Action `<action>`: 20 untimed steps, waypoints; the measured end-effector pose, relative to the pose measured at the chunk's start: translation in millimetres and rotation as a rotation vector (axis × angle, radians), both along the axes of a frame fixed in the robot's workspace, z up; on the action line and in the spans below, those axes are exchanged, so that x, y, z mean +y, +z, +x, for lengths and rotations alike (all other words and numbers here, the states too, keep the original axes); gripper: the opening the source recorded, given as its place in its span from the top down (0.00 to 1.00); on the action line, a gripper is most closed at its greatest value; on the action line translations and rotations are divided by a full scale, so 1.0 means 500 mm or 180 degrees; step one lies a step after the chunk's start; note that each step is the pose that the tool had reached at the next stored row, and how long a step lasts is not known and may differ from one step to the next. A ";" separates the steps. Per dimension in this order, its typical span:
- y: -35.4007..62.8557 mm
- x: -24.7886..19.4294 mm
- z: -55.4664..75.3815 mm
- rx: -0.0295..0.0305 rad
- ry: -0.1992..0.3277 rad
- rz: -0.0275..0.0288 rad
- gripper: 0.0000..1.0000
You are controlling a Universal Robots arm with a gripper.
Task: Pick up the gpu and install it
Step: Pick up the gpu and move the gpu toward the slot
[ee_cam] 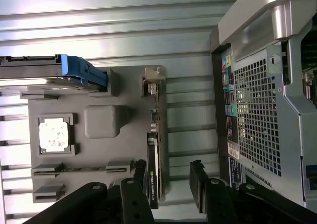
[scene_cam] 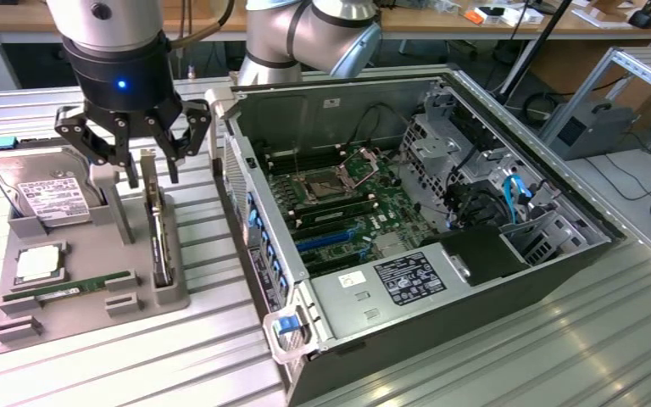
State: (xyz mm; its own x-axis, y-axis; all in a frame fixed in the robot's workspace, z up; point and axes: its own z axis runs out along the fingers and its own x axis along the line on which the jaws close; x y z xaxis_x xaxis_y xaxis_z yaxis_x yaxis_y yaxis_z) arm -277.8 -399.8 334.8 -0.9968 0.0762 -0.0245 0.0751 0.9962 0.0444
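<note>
The black 2-fingered pincer [scene_cam: 153,174] [ee_cam: 169,184] stands part open and holds nothing. It hangs directly over the gpu [scene_cam: 163,242] [ee_cam: 153,154], a thin flat card, tan-brown on one face and dark on the other, which stands on edge in a slot of the grey moulded tray [scene_cam: 99,254] [ee_cam: 104,149].

The card's long axis runs along the tray side nearest the open silver computer case [scene_cam: 303,119], parallel to the case wall. In the wrist view the fingers [ee_cam: 198,184] straddle one end of the card across its thin dimension. The card sits close beside one finger, with a clear gap to the other. Whether either finger touches it cannot be told.

Room is tight sideways. The case wall rises just beside the tray on the exterior view's right, and a silver hard drive with a white label [scene_cam: 48,191] stands upright on its left. Above the card the way looks open over the ribbed metal desk [scene_cam: 190,365].
</note>
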 end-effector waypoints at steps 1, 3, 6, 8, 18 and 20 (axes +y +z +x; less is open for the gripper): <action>-0.001 0.0000 0.000 0.0000 0.0000 0.0000 0.52; -0.003 0.0000 0.000 0.0000 0.0000 0.0000 0.52; -0.006 0.0000 0.000 0.0000 0.0000 0.0000 0.52; -0.007 0.0000 0.000 0.0000 0.0000 0.0000 0.52; -0.015 0.0000 0.000 0.0000 0.0000 0.0000 0.52; -0.017 0.0000 0.000 0.0000 0.0000 0.0000 0.52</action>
